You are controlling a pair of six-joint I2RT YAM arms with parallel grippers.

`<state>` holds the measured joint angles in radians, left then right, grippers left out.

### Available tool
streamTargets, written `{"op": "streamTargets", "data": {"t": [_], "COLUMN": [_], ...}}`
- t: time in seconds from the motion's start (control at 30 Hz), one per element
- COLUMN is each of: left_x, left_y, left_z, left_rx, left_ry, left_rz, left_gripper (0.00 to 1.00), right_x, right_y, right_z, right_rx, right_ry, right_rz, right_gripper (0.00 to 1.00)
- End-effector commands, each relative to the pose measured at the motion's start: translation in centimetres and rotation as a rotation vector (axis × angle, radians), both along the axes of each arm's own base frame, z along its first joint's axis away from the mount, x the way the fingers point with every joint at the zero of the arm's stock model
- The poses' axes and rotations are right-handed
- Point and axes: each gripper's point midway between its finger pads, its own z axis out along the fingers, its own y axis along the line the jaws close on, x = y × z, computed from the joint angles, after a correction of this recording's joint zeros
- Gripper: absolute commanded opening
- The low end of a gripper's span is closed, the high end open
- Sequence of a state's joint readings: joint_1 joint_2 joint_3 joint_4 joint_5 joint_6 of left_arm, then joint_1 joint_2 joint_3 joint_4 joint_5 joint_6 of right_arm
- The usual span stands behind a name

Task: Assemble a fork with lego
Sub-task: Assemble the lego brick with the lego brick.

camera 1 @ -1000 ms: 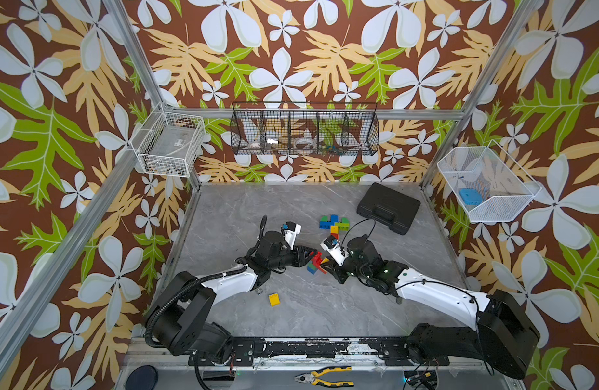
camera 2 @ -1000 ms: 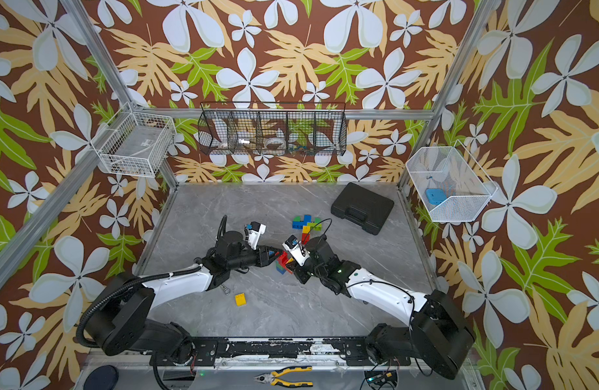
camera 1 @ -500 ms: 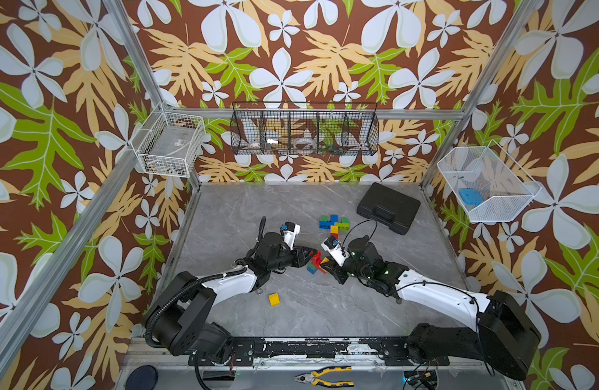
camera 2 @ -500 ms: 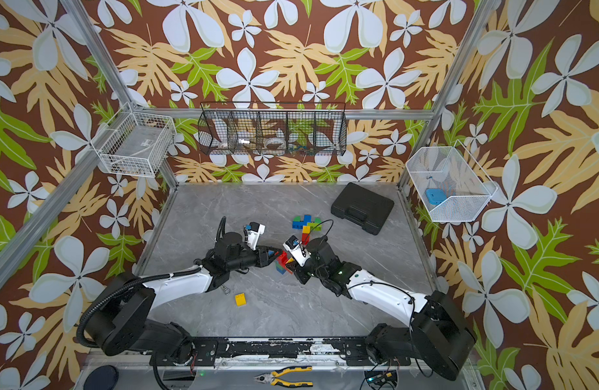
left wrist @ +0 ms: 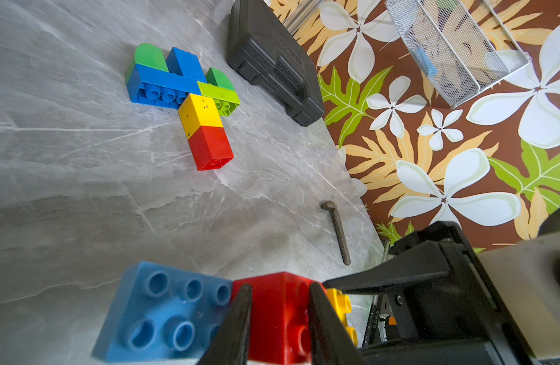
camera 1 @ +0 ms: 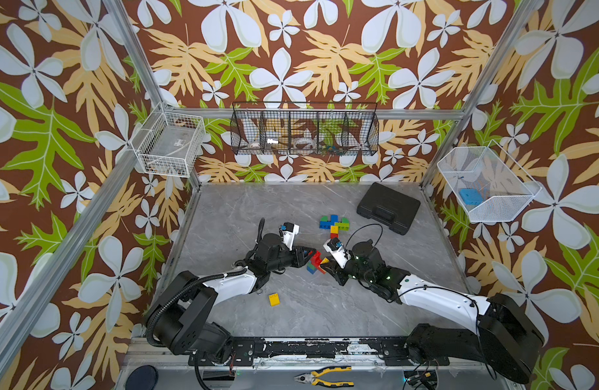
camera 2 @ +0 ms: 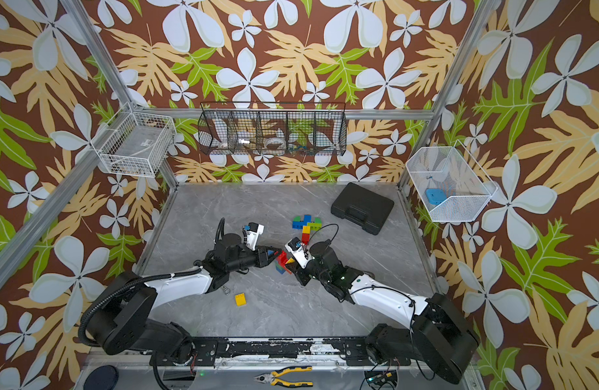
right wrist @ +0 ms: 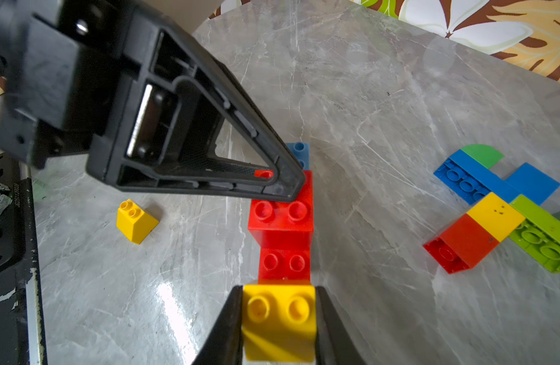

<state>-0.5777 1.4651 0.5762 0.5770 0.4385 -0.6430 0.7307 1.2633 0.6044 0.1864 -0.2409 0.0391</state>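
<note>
The left gripper (left wrist: 280, 286) is clamped on the red brick (right wrist: 280, 218). The right gripper (right wrist: 278, 289) is clamped on the yellow brick (right wrist: 278, 319), which meets the red stack at mid-table between the arms. An off-axis push can shear the joint, pop off the blue brick (left wrist: 165, 309) or twist a brick out of the jaws. The grippers work close together and can collide. The grey marble-look table (camera 1: 244, 209) is smooth, so dropped bricks slide. A joined brick cluster (camera 1: 333, 223), a loose yellow brick (camera 1: 274, 299) and a black case (camera 1: 387, 207) lie apart. The floral walls carry wire baskets (camera 1: 305, 130).
</note>
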Motion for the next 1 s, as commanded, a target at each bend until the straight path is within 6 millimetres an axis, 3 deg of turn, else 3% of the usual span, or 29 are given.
{"op": "streamTargets", "data": {"t": [0.0, 0.53, 0.97], "left_x": [-1.2, -1.2, -1.2], "left_y": [2.0, 2.1, 2.1], "left_z": [-4.9, -5.0, -5.0], "left_rx": [0.145, 0.146, 0.147], "left_ry": [0.151, 0.156, 0.156], "left_rz": [0.049, 0.052, 0.056], "left_gripper": [0.32, 0.32, 0.32], "right_x": [-1.2, -0.8, -0.2], "right_y": [0.3, -0.7, -1.3], "right_z": [-1.2, -3.0, -3.0], "right_rx": [-0.029, -0.113, -0.116], "right_ry": [0.046, 0.073, 0.113], "right_rz": [0.062, 0.022, -0.057], "right_gripper": [0.06, 0.06, 0.06]}}
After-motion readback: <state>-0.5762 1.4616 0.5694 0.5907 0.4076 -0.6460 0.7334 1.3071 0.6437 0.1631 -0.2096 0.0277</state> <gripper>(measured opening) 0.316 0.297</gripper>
